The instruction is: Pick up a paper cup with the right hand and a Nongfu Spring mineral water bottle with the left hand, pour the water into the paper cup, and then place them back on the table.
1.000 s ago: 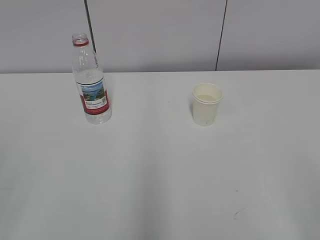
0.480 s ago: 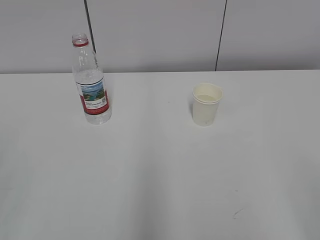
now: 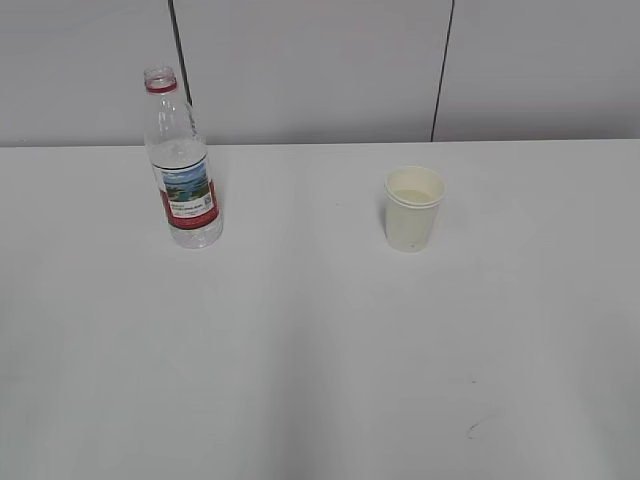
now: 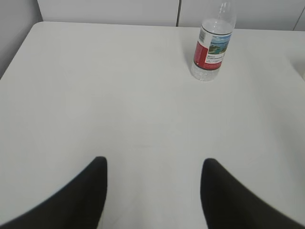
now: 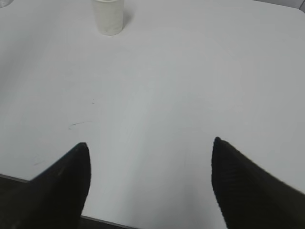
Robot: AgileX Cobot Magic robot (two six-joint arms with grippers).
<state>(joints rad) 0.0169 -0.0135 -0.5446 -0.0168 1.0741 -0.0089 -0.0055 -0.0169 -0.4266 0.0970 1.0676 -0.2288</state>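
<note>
On my feeds, the uncapped Nongfu Spring mineral water bottle (image 3: 182, 160), clear plastic with a red neck ring and a red-and-white landscape label whose print I cannot read, stands upright at the far left of the white tabletop (image 3: 300, 350), well apart from the tapered cream paper cup (image 3: 413, 208) at far right. Broad bare surface lies between them and toward the near edge. My left gripper (image 4: 153, 164) hangs partly open and my right gripper (image 5: 150, 143) wide open, both empty, above the near tabletop.
</note>
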